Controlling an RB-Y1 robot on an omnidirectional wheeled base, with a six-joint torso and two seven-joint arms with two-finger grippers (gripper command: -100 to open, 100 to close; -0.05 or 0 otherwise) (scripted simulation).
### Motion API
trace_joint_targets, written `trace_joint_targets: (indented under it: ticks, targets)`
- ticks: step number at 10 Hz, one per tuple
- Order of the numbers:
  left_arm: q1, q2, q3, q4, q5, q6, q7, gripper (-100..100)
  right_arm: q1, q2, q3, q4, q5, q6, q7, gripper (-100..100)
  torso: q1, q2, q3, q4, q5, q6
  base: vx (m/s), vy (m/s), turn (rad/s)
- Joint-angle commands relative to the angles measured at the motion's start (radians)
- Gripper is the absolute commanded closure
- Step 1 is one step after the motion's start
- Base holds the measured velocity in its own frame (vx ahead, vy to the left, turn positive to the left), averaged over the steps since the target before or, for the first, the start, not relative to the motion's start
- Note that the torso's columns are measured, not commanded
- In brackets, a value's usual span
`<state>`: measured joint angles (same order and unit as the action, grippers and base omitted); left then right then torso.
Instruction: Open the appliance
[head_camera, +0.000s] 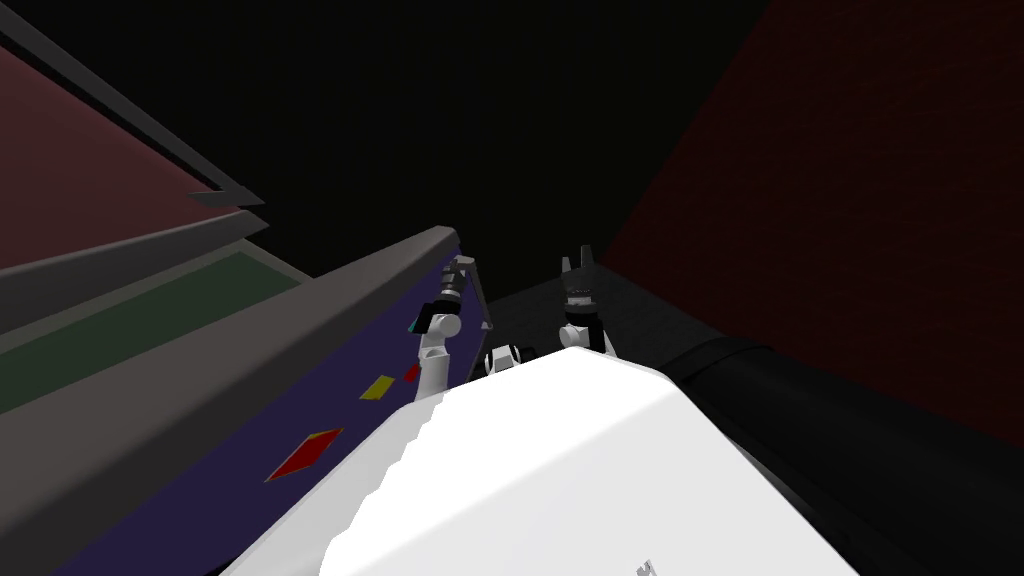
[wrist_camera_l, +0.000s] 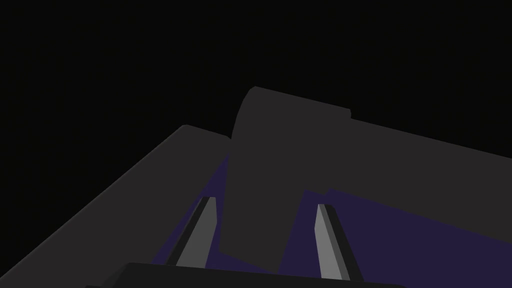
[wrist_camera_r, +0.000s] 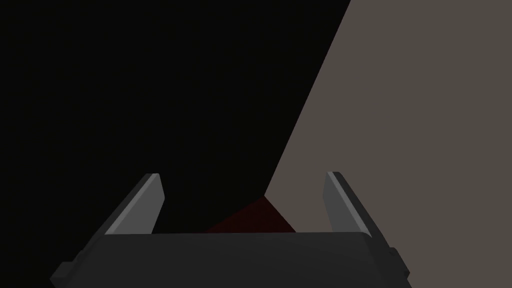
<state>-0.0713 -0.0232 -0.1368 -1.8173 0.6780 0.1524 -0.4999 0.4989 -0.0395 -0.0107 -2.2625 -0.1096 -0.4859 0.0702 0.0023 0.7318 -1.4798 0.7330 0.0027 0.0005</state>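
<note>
Appliance (head_camera: 200, 400): on my left in the head view, a long body running up and away beside me. The lighting is dim.
Front panel (head_camera: 330, 395): dark navy, flat and plain, facing my side.
Rim (head_camera: 300, 310): a broad band of plain grey along the panel's far edge. It ends in a rounded corner just above my left arm (head_camera: 435, 345).
Marks: flat diamond patches on the navy panel. There is a large red one (head_camera: 305, 455), a yellow one (head_camera: 378, 387) and a small red one (head_camera: 410, 372). A cyan one (head_camera: 415, 326) is partly behind my left arm.
Handle (head_camera: 483, 300) (wrist_camera_l: 255, 175): a dark grey bar with a rounded end, lying over the navy panel. It sits at the panel's far end, right by my left wrist.
Left jaws: at the handle and drawn in narrow around it, with one finger (wrist_camera_l: 197, 240) on each side. The fingers stand a little clear of the bar. A gap of navy shows beside each finger, so it does not read as a grip on the handle.
Right jaws: held up just ahead of me, to the right of the left arm and apart from the handle. The fingers (wrist_camera_r: 140, 205) are spread wide with nothing between them.
Door state: I cannot tell from these views whether the panel is swung out or flush.
Surroundings: a dark red wall (head_camera: 850, 200) on my right and a black area (head_camera: 450, 100) past the appliance's far end.
</note>
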Motion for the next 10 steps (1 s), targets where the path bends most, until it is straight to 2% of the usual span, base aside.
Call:
trace_joint_targets:
  ticks: [1, 3, 8, 9, 10]
  targets:
    - [0.008, 0.0, -0.029, -0.006, 0.006, 0.007, -0.004, 100, 0.0, 0.0, 0.0, 0.0, 0.0, 0.0, 0.0, 0, 0.004, -0.004, -0.002, 0.002, 0.0, -0.003, -0.118, -0.045, -0.08]
    - [0.019, 0.005, -0.076, -0.016, 0.02, 0.009, -0.011, 100, 0.0, 0.0, 0.0, 0.0, 0.0, 0.0, 0.0, 0, -0.002, 0.004, 0.002, 0.001, -0.001, 0.003, -0.23, -0.029, -0.19]
    - [0.047, 0.017, -0.193, -0.042, 0.054, 0.015, -0.027, 100, 0.0, 0.0, 0.0, 0.0, 0.0, 0.0, 0.0, 0, 0.001, -0.001, 0.0, -0.001, -0.001, 0.0, -0.284, -0.072, -0.167]
    - [0.005, 0.022, -0.151, -0.025, 0.017, 0.02, 0.012, -100, 0.0, 0.0, 0.0, 0.0, 0.0, 0.0, 0.0, 0, 0.003, 0.0, 0.0, 0.0, 0.0, -0.002, -0.184, -0.03, -0.19]
    - [-0.024, 0.035, -0.125, -0.012, -0.011, 0.031, 0.038, -100, 0.0, 0.0, 0.0, 0.0, 0.0, 0.0, 0.0, 0, 0.006, -0.003, -0.003, 0.003, 0.0, -0.003, -0.075, -0.021, -0.144]
